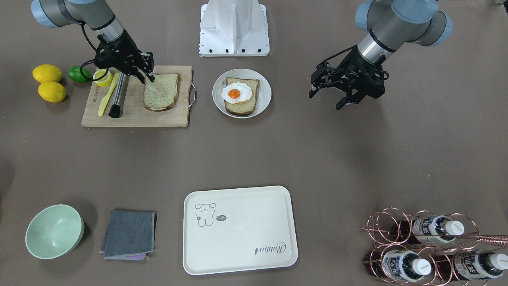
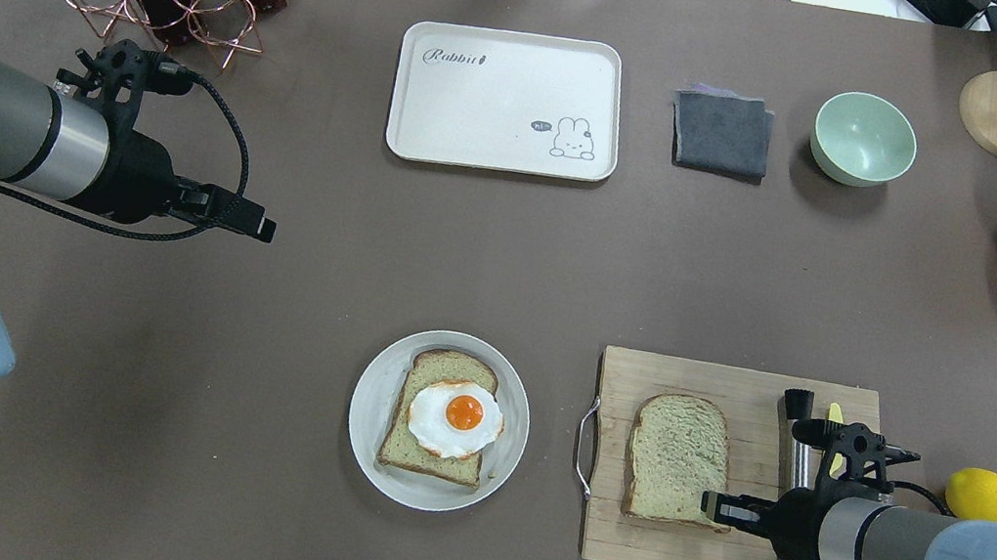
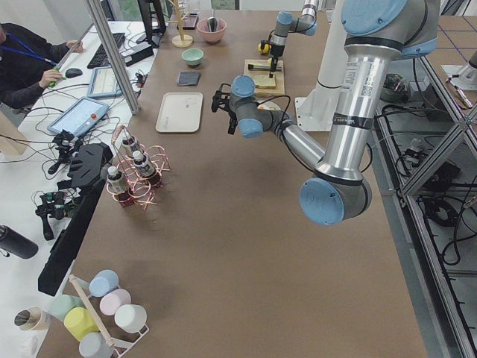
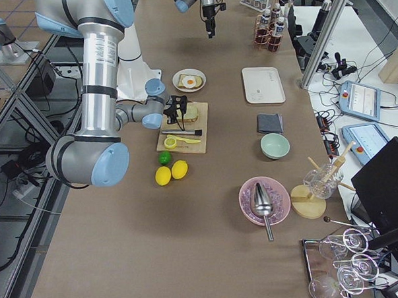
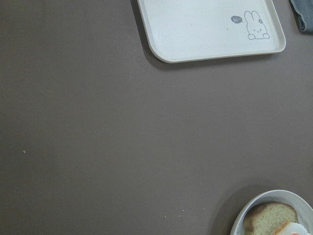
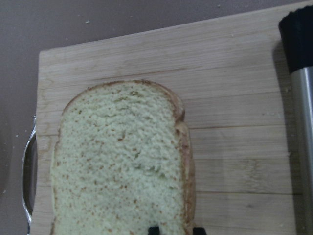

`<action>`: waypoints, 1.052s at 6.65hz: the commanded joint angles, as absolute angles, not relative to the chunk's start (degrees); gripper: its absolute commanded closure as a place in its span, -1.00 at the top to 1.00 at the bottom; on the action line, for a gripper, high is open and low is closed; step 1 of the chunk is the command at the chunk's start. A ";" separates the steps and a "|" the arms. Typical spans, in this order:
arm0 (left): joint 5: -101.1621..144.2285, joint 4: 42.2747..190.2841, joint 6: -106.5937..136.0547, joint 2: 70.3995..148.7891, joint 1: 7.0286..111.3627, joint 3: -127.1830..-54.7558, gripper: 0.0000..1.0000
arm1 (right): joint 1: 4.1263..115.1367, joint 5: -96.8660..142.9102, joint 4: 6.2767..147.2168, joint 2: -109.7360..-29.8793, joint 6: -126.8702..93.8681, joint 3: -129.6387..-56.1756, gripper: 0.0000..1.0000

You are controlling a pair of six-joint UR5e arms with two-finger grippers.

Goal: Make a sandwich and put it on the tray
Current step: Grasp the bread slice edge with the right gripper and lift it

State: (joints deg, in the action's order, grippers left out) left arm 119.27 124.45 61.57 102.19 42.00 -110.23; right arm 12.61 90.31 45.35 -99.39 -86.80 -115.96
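The sandwich isn't put together at this point. One square, brown-crusted wholegrain bread slice (image 1: 161, 92) lies flat on the wooden cutting board (image 1: 131, 115) by the robot-side edge of the desk, towards the robot's right end. The other slice (image 1: 240, 107) sits on a round white plate (image 1: 217, 95) about midway along that same edge, with the white, orange-yolked fried egg (image 1: 236, 93) on top. The right gripper (image 1: 146, 78) is down at the corner of the slice on the board. Its claw is narrow, with a tip on either side of the crust, and I honestly can't tell if it's pinching. The left gripper (image 1: 325, 101) hangs over bare desk with its claw spread wide, holding nothing. The big cream-white rounded-rectangle tray (image 1: 246, 238) with the little animal drawing lies mid-way along the opposite edge, well apart from both slices.
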 commanded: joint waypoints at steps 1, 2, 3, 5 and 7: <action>119.27 124.45 61.52 102.22 42.01 -110.21 0.96 | 12.13 89.39 45.35 -99.06 -87.10 -116.37 -1.00; 119.27 124.45 61.61 102.22 42.01 -110.21 0.96 | 12.56 89.73 45.35 -99.14 -87.10 -117.67 -1.00; 119.27 124.45 61.61 102.22 42.01 -110.21 0.96 | 13.96 91.04 45.44 -99.40 -87.10 -119.69 -1.00; 119.36 124.45 61.61 102.22 42.01 -110.13 0.96 | 20.01 97.70 45.35 -98.88 -87.10 -122.06 -1.00; 119.53 124.45 61.61 102.22 42.01 -109.95 0.96 | 20.66 98.09 45.53 -95.39 -87.36 -122.87 -1.00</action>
State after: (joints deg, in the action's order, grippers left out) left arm 119.44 124.45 61.61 102.22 42.01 -110.03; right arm 20.13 97.66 45.40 -97.67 -87.17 -122.55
